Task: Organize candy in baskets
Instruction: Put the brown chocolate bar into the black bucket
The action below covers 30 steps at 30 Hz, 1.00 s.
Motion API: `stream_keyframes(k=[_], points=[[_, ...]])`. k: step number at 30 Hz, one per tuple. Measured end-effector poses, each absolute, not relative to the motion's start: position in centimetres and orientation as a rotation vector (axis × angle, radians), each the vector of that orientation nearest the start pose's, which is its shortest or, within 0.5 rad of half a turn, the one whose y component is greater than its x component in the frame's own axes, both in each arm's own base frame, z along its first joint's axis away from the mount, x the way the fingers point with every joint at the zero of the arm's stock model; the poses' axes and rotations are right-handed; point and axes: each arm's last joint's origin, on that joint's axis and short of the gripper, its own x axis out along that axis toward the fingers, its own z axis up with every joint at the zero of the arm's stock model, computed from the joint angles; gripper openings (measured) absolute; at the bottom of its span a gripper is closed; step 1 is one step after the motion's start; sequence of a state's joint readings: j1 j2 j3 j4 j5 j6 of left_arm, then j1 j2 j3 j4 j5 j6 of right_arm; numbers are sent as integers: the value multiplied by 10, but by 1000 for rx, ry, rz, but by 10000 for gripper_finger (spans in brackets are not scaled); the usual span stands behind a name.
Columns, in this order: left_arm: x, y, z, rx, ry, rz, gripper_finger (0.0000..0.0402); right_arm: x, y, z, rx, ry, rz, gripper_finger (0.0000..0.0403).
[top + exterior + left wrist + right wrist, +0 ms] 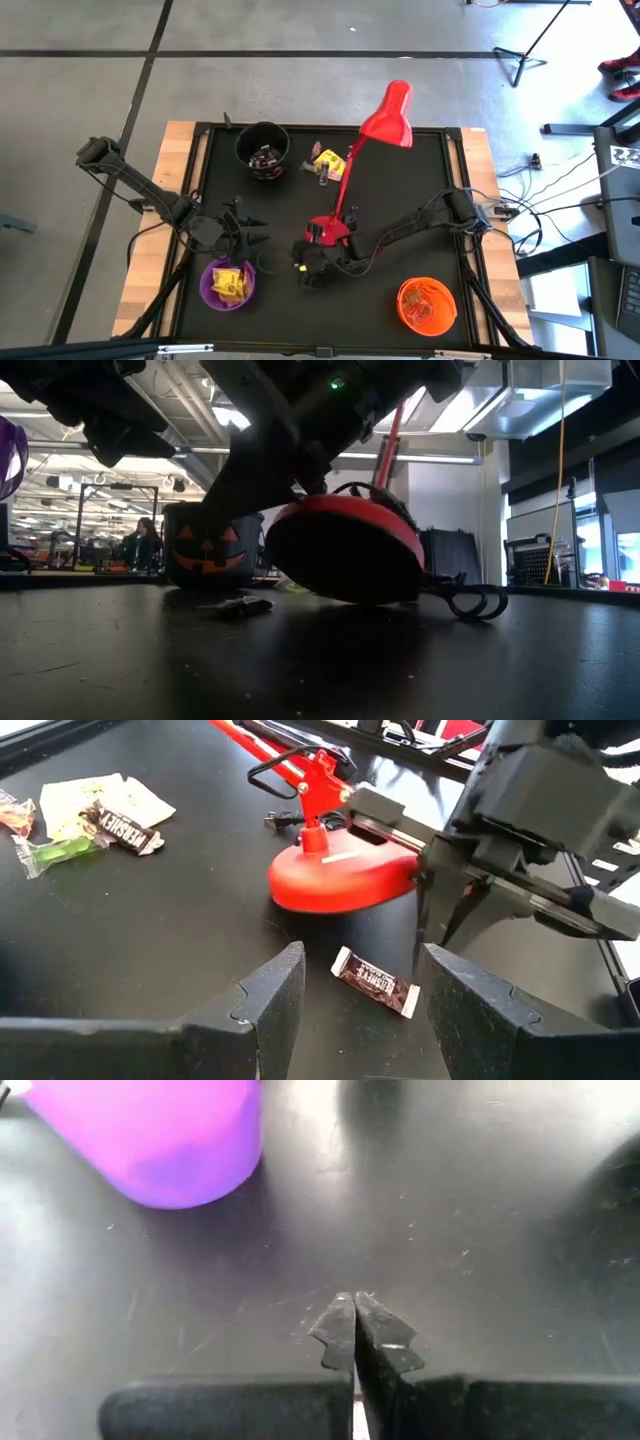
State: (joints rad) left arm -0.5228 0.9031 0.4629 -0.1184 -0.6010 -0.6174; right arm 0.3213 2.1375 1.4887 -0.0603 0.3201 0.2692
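The counter (400, 250) is black with a pale wood edge, and the desk lamp (385, 120) on it is bright red. The three buckets are black (262, 150) with an orange pumpkin face, purple (228, 285), and orange (427, 305). Yellow candy (328, 163) lies near a dark brown bar (374, 982) with silver lettering.

Robotics lab or workshop hall: polished concrete floor (300, 30), tripod stand (520, 60), exposed ceiling ducting (530, 395), distant workbenches (90, 565), and a black-matted wooden table (170, 140).

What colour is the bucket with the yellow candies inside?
Purple. The bucket shows best in the high view, by the table's near edge under the left arm.
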Motion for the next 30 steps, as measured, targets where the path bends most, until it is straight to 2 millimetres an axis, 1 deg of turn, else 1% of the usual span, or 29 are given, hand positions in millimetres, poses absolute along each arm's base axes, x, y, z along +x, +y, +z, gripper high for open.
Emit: stream_keyframes(k=[3,12,17,21,26,30], points=[[165,-76,212,-308,428,216,188,444,139,160,38,683,-76,0],[165,-76,212,-308,428,216,188,444,138,160,69,692,-74,0],[165,-76,212,-308,428,216,188,440,138,144,121,679,-65,0],[165,-76,212,-308,428,216,188,436,136,127,158,709,-79,0],[165,-76,212,-307,428,216,188,433,137,120,193,724,-69,0],[165,-76,211,-297,434,213,188,433,137,119,204,729,-56,0]])
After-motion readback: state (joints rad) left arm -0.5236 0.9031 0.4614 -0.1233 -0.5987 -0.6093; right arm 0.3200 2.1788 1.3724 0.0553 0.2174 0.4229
